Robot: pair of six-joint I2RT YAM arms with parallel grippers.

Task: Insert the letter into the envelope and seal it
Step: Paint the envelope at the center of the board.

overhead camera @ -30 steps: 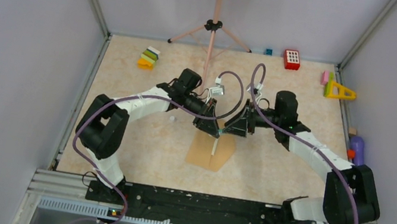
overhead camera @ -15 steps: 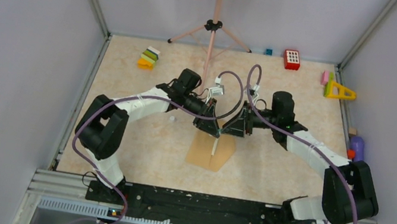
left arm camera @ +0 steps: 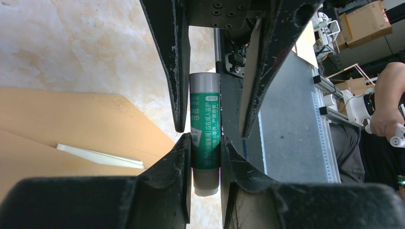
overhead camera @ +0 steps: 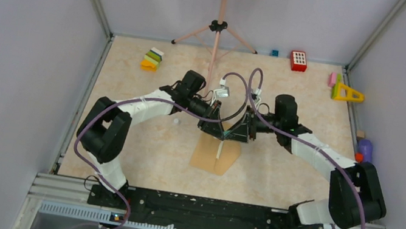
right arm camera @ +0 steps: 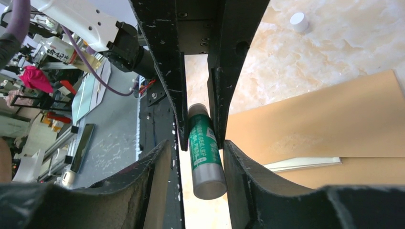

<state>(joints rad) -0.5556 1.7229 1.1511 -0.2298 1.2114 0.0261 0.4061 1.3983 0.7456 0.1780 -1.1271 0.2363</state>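
Note:
The brown envelope (overhead camera: pixel 215 156) lies flat on the table below both grippers, its flap open (left arm camera: pixel 71 119) (right arm camera: pixel 325 124). The letter shows only as a thin pale edge (left arm camera: pixel 100 156) (right arm camera: pixel 305 163) sticking out of the envelope's mouth. My left gripper (overhead camera: pixel 219 130) (left arm camera: pixel 205 138) is shut on a green glue stick (left arm camera: pixel 205 143) held above the envelope. My right gripper (overhead camera: pixel 234 132) (right arm camera: pixel 196 145) faces it tip to tip. Its fingers straddle the stick's grey end (right arm camera: pixel 209 179), with a gap showing on one side, so it stands open.
A small white cap (right arm camera: pixel 299 21) (overhead camera: pixel 175 121) lies on the table left of the envelope. A pink tripod (overhead camera: pixel 218 28) stands behind the grippers. Toy blocks (overhead camera: pixel 152 58), a red block (overhead camera: pixel 298 60), a yellow triangle (overhead camera: pixel 346 93) and a purple bottle (overhead camera: pixel 365 151) line the back and right edges.
My right arm has moved only slightly left, and its fingers still overlap the left gripper's around the glue stick. The left arm, envelope and letter have stayed put.

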